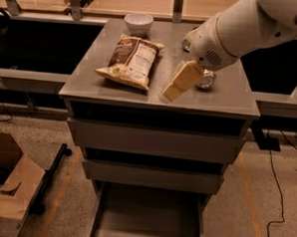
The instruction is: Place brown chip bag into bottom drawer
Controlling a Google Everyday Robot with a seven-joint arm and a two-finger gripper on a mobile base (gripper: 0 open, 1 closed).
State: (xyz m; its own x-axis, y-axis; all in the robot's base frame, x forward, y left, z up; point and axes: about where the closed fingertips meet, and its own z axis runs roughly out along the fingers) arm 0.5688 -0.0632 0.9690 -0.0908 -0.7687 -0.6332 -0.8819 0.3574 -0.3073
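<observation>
One hand (172,92), grip state unclear, between brown chip bag (130,61) and can (207,80); bowl (138,23) beyond.

The thick white arm (258,19) slants down from the upper right corner of the frame toward the centre. Its rounded wrist housing (212,49) (there's a small vented grille on it) carries the tan gripper (174,90), which points down and left, just right of centre.

gripper (168,94) above cabinet top (229,97), beside brown chip bag (130,62)
</observation>
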